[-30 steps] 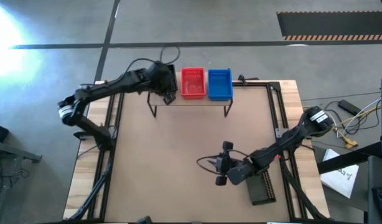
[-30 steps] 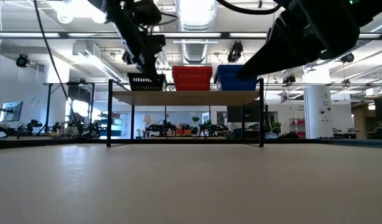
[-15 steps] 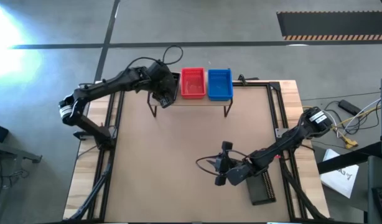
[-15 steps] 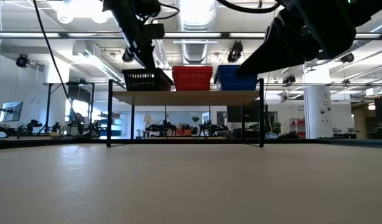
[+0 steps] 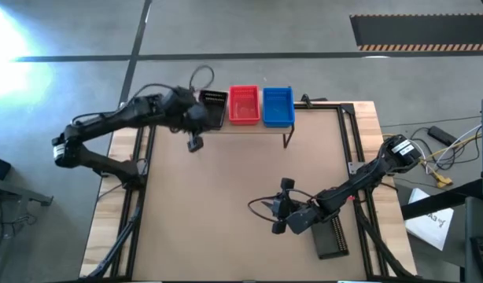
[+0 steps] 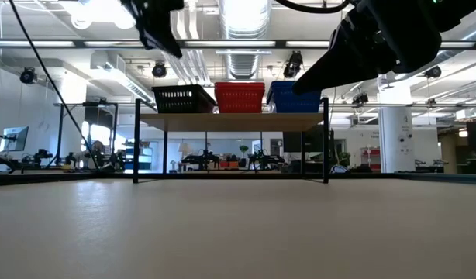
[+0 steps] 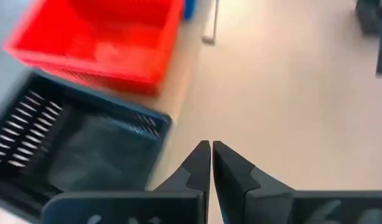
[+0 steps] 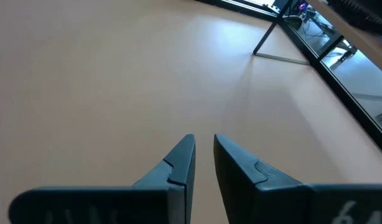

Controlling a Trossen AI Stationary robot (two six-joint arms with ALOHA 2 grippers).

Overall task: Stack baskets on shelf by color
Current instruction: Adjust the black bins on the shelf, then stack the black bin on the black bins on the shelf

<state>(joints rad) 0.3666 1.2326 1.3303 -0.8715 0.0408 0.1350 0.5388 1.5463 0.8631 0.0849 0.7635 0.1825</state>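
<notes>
A: While the left arm hangs over the back-left part of the light wooden bench (image 5: 226,196), where do the baskets stand?

B: Three stacks stand in a row on the low light-wood shelf with thin black legs (image 6: 230,121). The black slotted plastic basket (image 5: 212,108) is at the shelf's left end, the red slotted plastic basket (image 5: 243,104) is in the middle, and the blue slotted plastic basket (image 5: 278,106) is at the right. In the low view they touch or nearly touch side by side. How many are nested in each stack cannot be told.

A: And the left gripper (image 7: 211,163)?

B: It is just beside the black basket, off the shelf's left front corner, and grips nothing. Its wrist view shows the two dark fingers (image 7: 192,168) pressed nearly together with only a thin slit between them, the black basket and red basket lying ahead of them.

A: What about the right arm?

B: It waits low over the front-right part of the bench, well apart from the shelf. The right gripper (image 8: 203,155) is empty, its fingers narrow with a small gap between them. A dark flat rectangular block (image 5: 333,237) lies on the bench just beside that arm.
</notes>
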